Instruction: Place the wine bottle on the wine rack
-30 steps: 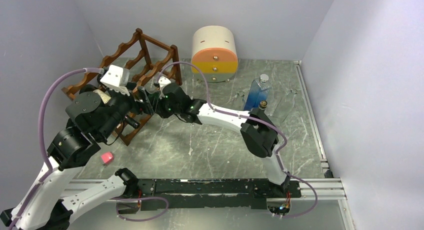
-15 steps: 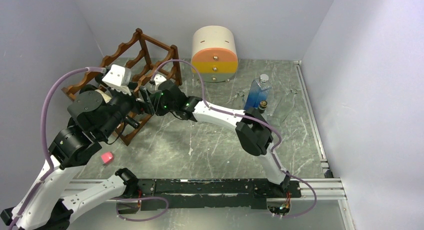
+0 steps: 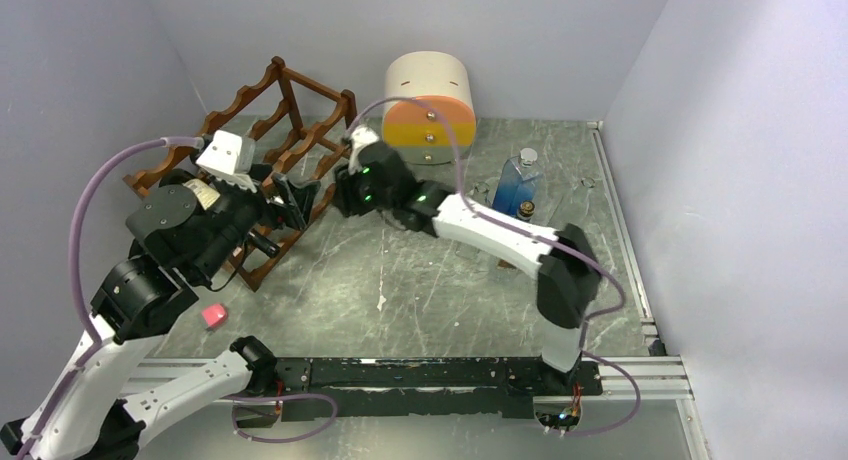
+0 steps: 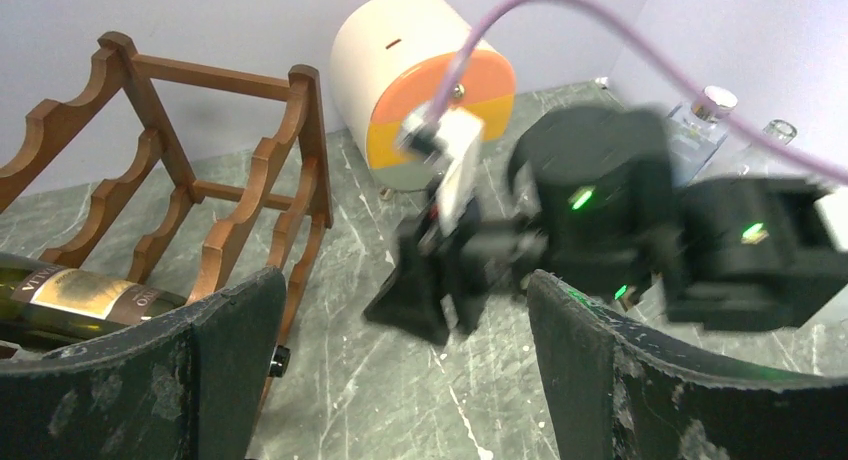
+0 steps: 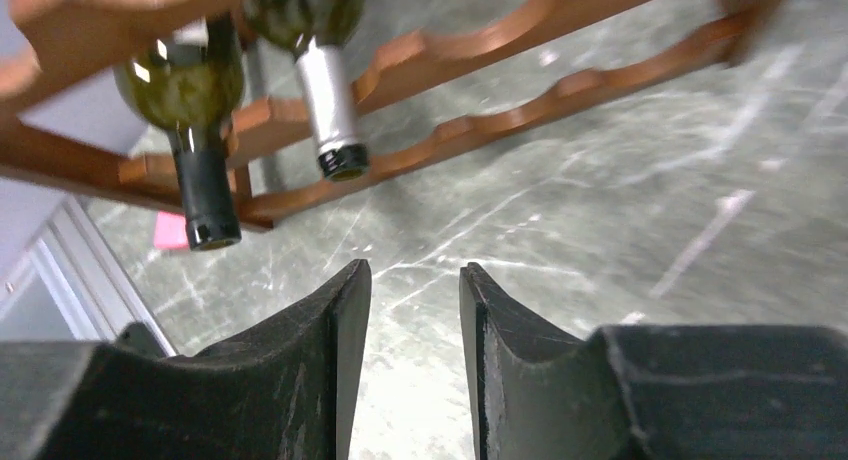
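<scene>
When pulling back from the wine rack (image 3: 290, 110) at ten o'clock, mind the wine bottle (image 4: 90, 300) lying in it, neck jutting out: could get knocked loose by the wide-spread empty left gripper (image 4: 402, 285) or narrowed empty right gripper (image 5: 412, 275).

Scratched, grey-green marbled table (image 3: 420, 280). Upper left: reddish-brown wine rack (image 3: 318, 132). Upper centre: cream-and-orange drawer box (image 3: 430, 105). Right of centre: upright blue bottle (image 3: 515, 185). Lower left: small pink block (image 3: 213, 316), near the rack's front corner.
</scene>
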Controlling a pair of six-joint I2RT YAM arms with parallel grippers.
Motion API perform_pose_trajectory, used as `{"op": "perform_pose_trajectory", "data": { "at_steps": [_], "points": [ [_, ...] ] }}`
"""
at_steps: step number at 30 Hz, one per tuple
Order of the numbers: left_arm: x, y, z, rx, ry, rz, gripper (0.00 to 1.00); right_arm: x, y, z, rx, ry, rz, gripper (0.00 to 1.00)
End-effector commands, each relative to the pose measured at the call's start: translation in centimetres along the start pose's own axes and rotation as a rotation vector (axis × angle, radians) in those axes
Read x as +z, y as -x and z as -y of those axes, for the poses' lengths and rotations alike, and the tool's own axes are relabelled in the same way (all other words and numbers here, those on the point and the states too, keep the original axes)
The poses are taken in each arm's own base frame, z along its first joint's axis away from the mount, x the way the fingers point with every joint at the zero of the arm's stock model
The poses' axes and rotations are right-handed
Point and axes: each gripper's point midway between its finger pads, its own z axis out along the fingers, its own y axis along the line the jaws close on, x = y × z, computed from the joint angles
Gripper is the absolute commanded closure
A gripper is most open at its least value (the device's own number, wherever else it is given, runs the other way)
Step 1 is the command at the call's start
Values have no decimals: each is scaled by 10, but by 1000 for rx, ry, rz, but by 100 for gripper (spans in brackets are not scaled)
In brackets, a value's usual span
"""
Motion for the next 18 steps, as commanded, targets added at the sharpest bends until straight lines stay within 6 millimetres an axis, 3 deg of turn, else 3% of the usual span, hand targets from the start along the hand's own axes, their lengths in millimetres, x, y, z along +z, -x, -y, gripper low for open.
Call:
{"op": "perform_pose_trajectory", "data": {
  "at_steps": [1,6,12,15,18],
  "points": [
    [-15,28,0,-40,-19,116,6,-62,52,52,86,-129,99,57],
    [-11,18,7,-44,-53,108,6,-123,83,100,75,-305,186,52],
    [-1,1,15,-56,-85,61,6,-188,98,149,58,-573,192,44],
    [3,-6,20,-69,-103,47,6,-221,107,166,37,-696,232,29],
    [5,-13,22,-78,-112,27,6,-250,111,185,15,-779,236,21]
  ]
}}
